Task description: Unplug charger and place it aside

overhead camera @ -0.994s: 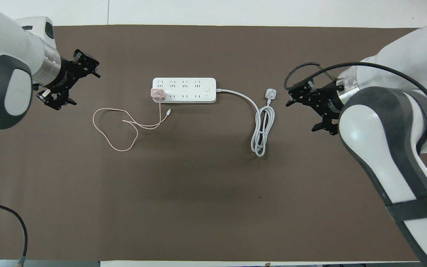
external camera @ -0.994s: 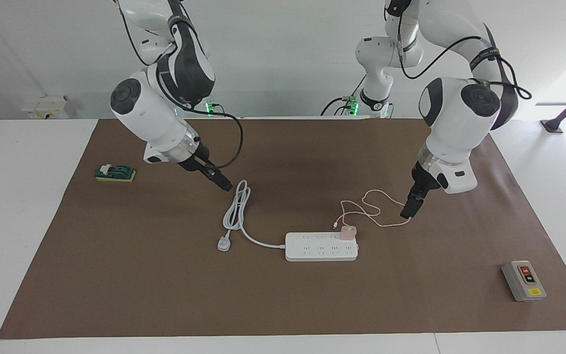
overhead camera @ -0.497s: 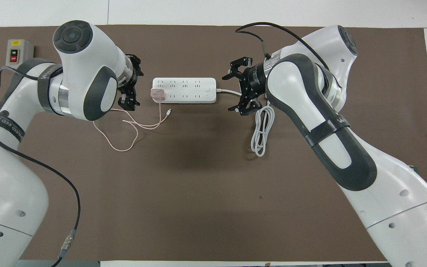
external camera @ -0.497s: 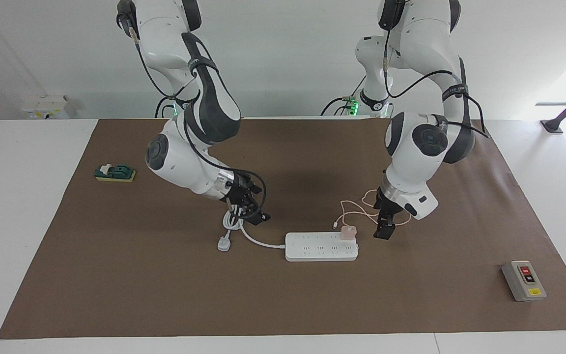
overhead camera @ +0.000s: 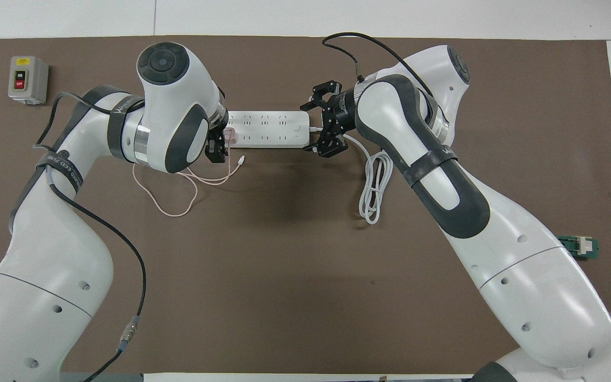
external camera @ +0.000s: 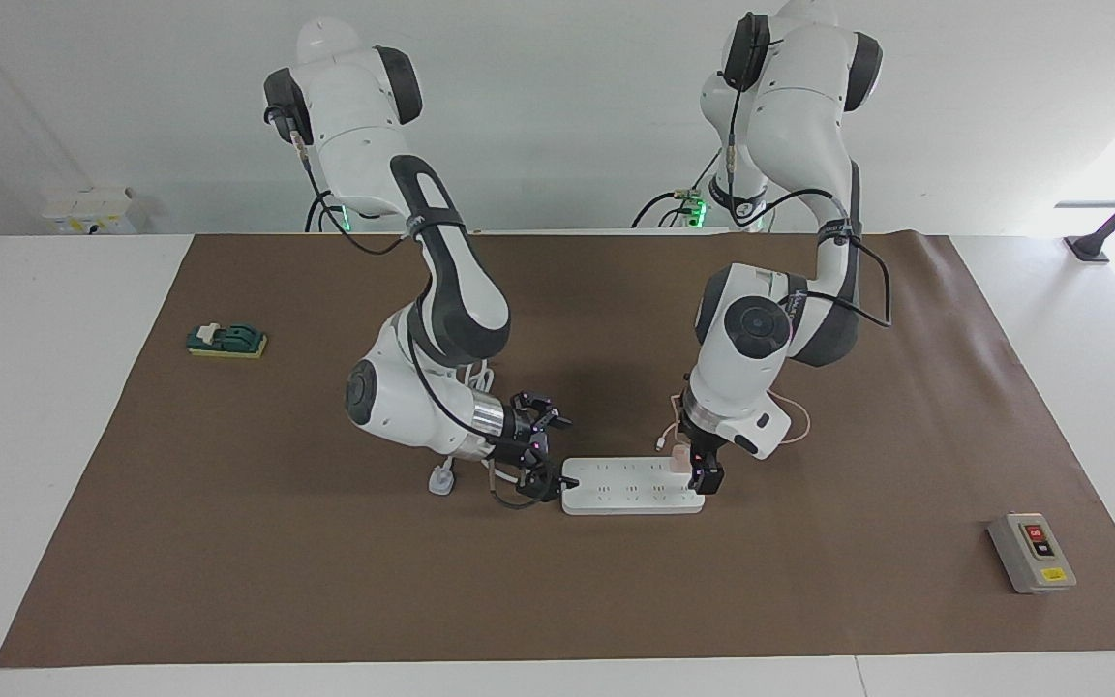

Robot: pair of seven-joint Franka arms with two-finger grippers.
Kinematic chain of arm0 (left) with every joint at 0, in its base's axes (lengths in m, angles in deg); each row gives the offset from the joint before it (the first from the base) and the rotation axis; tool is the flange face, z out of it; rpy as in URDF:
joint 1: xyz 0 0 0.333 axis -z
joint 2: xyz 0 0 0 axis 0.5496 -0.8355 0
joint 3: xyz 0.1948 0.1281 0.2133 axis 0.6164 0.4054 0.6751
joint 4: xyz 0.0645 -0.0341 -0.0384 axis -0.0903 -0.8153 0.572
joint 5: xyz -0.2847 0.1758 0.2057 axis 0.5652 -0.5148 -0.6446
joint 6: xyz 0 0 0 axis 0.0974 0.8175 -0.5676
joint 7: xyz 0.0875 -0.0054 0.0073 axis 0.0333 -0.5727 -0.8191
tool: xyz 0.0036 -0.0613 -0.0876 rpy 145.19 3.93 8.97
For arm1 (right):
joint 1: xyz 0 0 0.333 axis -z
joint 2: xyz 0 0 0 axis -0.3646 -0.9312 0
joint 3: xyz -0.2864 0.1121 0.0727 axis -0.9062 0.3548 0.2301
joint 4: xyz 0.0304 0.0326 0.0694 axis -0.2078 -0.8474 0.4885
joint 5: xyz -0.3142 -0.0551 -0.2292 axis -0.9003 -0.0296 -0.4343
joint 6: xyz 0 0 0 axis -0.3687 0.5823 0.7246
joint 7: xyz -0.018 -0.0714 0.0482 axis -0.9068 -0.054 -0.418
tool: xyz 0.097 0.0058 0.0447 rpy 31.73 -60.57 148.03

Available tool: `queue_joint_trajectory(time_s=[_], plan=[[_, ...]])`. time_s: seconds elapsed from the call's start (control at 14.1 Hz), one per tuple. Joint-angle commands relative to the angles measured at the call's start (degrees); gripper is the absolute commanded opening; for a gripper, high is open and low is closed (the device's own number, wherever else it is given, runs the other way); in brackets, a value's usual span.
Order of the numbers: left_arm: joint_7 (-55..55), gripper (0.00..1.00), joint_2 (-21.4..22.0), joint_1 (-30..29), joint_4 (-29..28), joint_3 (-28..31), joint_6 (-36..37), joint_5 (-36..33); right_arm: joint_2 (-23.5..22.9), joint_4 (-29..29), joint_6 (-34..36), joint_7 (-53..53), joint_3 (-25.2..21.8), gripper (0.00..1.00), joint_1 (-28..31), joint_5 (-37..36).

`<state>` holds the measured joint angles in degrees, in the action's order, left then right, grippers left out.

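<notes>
Pink and small, the charger (external camera: pixel 679 456) sat plugged into the power strip (external camera: pixel 630 488) at the end toward the left arm, its thin cable (overhead camera: pixel 167 185) looped on the brown mat nearer the robots. The step in hand looked like the approach. The left gripper (external camera: pixel 708 477) hung wrist-down at the charger, jaws wide, gripping nothing. The right gripper (external camera: pixel 540 455) reached in at a slant, fingers spread around the strip's cord end, seemingly to brace it. Next, the left fingers needed to close on the charger and pull straight up
</notes>
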<state>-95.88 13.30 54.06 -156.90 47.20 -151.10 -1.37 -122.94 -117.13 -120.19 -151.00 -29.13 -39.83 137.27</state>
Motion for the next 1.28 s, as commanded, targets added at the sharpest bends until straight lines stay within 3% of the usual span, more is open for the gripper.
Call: queue_joint_trajectory(time_s=[0.0, 0.14, 0.36, 0.43, 0.5, 0.57, 0.92, 1.07, 1.14, 1.21], plan=[[-1.4, 1.0, -1.3, 0.8, 1.9, 0.8, 0.1, -1.1, -6.5, 8.1, -0.2, -1.3, 0.0, 1.0, -0.7, 1.2], [-1.4, 0.87, -1.1, 0.9, 1.9, 0.9, 0.6, -1.2, -8.4, 9.7, -0.9, -1.4, 0.1, 1.0, -0.7, 1.3], [-1.6, 0.55, -1.2, 1.5, 1.9, 0.8, 0.8, -2.9, -9.0, 10.0, -1.1, -1.3, 0.1, 1.0, -0.8, 1.2], [-2.0, 0.34, -1.2, 1.5, 1.9, 0.8, 0.6, -2.9, -9.5, 10.0, -1.1, -1.1, 0.1, 1.0, -0.8, 1.2], [-2.1, 0.04, -1.2, 1.5, 2.0, 0.8, 0.6, -2.9, -9.8, 10.3, -1.8, -1.1, 0.1, 1.0, -0.9, 1.2], [-2.2, 0.0, -1.1, 1.5, 2.0, 0.8, 0.6, -2.8, -9.8, 10.0, -2.9, -1.1, 0.1, 1.0, -1.0, 1.0], [-7.2, 0.0, -1.3, 1.3, 2.0, 0.8, -0.7, -2.9, -9.8, 9.4, -5.3, -0.7, -0.1, 0.97, -3.0, -0.1], [-7.1, 0.0, -1.3, 1.4, 2.0, 0.8, -0.7, -3.3, -9.8, 9.3, -5.2, -0.7, 0.0, 0.64, -2.9, -0.2], [-7.1, 0.0, -1.3, 1.4, 2.0, 0.8, -0.7, -3.4, -9.8, 9.3, -5.3, -0.7, 0.0, 0.54, -3.0, -0.1], [-7.1, 0.0, -1.3, 1.4, 2.0, 0.8, -0.7, -3.8, -9.8, 9.3, -5.3, -0.7, 0.0, 0.51, -2.9, 0.0]])
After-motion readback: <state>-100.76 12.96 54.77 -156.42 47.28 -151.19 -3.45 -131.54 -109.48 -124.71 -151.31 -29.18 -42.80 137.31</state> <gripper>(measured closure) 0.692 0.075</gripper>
